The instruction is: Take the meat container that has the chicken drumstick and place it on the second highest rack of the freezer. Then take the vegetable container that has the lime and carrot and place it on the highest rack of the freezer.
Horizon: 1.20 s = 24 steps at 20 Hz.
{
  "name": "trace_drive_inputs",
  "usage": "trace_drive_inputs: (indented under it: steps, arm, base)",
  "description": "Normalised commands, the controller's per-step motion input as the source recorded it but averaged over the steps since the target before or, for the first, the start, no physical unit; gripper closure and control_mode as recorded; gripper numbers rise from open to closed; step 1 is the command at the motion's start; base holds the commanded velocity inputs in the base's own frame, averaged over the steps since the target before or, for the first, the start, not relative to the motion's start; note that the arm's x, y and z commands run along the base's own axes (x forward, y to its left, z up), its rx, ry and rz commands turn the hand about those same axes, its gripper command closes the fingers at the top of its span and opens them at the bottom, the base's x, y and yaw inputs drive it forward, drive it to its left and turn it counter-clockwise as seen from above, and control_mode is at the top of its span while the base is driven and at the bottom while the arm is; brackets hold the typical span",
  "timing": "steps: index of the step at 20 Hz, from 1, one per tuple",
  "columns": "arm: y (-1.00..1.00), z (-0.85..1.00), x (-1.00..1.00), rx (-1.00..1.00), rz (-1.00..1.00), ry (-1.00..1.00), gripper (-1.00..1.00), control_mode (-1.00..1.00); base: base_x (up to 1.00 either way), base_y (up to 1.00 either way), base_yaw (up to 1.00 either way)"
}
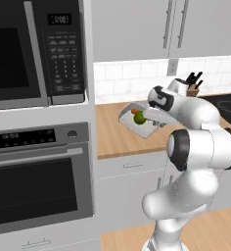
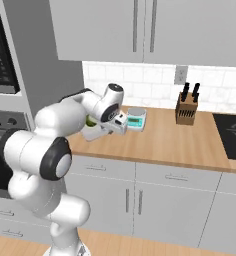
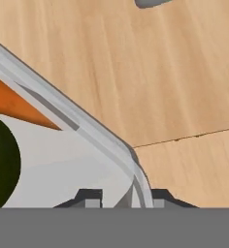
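The vegetable container [image 1: 146, 128] is a shallow white tray held over the wooden counter [image 1: 112, 139]. It holds the dark-green lime [image 1: 139, 117] and the orange carrot [image 1: 134, 111]. My gripper [image 1: 159, 122] is shut on the tray's right rim. In the hand view the rim [image 3: 87, 126] runs between my fingertips [image 3: 89, 197], with the carrot [image 3: 14, 104] and the lime [image 3: 2, 160] inside on the left. From the right base view, the lime [image 2: 91, 121] peeks out behind my hand [image 2: 110, 131]. The freezer, its racks and the meat container with the chicken drumstick are out of view.
A microwave [image 1: 34, 49] and a black-fronted oven [image 1: 39, 186] fill the wall to the left. On the counter stand a small grey scale [image 2: 136, 119] and a knife block [image 2: 186, 107]. A black cooktop [image 2: 232, 135] lies at the far right. Upper cabinets [image 2: 140, 30] hang overhead.
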Motion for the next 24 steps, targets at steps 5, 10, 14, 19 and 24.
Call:
trace_drive_inputs:
  steps: [5, 10, 14, 19, 24]
  arm:
    - [-0.38, 0.62, -0.76, -0.03, 0.70, -0.14, 1.00, -1.00]
    - [-0.21, 0.61, -0.39, -0.02, 0.74, -0.13, 1.00, -1.00]
    - [-0.08, 0.41, -0.04, -0.01, 0.68, -0.08, 1.00, -1.00]
    - [0.00, 0.16, 0.00, -0.09, 0.51, -0.06, 1.00, -1.00]
    - [0.00, 0.00, -0.06, -0.07, 0.35, -0.04, 1.00, -1.00]
  base:
    - [0.00, 0.00, 0.00]
    - [0.00, 0.00, 0.00]
    - [0.00, 0.00, 0.00]
    - [0.00, 0.00, 0.00]
    - [0.00, 0.00, 0.00]
